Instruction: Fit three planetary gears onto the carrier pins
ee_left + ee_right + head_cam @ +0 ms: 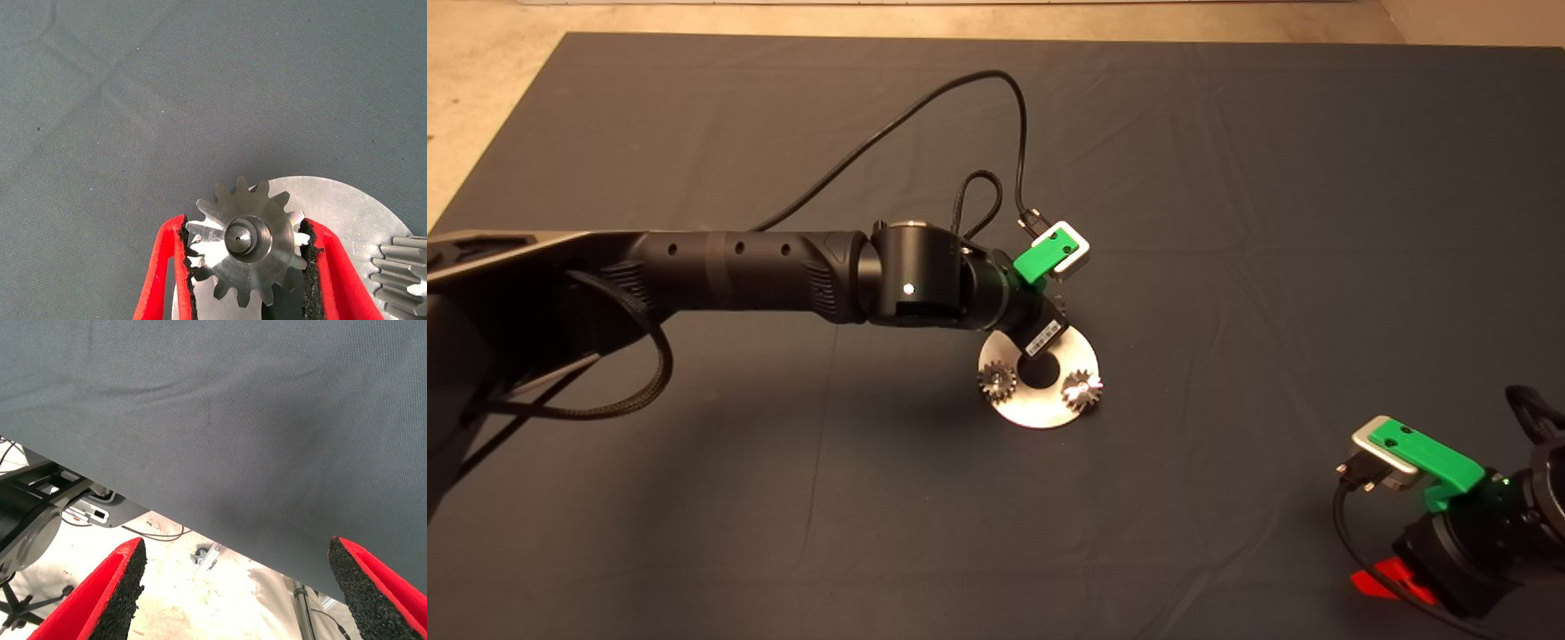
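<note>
The flat silver disc (1040, 411) lies mid-mat with two planetary gears (997, 380) (1082, 388) sitting on it. My left arm (925, 284) reaches over the disc's far side and hides what is beneath its wrist. In the left wrist view my left gripper (245, 230) is shut on a third planetary gear (267, 267), pads touching the teeth on both sides. A carrier pin (241, 237) shows inside that gear's centre hole, above the disc (333, 200). Another gear (403, 273) peeks in beside it. My right gripper (1383, 578) waits open at the lower right.
A black cable (925, 107) loops from the left wrist across the far mat. The right wrist view looks past the open right gripper (237, 587) at the mat's edge (200, 533) and the floor beyond, with stand legs and cables.
</note>
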You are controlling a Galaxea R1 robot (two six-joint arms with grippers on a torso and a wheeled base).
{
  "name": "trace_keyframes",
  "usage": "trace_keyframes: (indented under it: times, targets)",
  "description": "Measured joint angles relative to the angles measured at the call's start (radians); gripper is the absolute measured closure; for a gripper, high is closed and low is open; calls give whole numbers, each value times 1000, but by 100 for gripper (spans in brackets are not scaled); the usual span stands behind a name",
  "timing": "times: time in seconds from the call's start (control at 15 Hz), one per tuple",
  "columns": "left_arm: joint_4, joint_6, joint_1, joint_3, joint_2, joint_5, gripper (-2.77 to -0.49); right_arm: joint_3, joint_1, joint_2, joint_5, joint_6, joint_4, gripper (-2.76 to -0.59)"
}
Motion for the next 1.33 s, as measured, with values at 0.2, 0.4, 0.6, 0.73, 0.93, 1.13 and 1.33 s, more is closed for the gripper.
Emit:
trace_keyframes:
  times: [0.2,0.4,0.6,0.73,0.93,1.13,1.33]
  targets:
    - [0,0,0,0,0,-1,-63,0,0,0,0,0,0,-202]
    - [0,-1,0,0,1,0,-63,0,0,0,0,0,0,-202]
    - [-3,-2,0,0,1,0,-63,0,0,0,0,1,0,-202]
    - [-13,-2,0,0,0,-7,-63,0,0,4,0,1,0,-202]
    - [-30,-3,0,-1,-1,-18,-63,0,0,14,0,1,0,-202]
    - [-39,-3,0,-2,-1,-21,-63,0,0,15,0,1,0,-202]
    - [-42,-3,0,-2,1,-21,-63,0,0,17,0,1,0,-202]
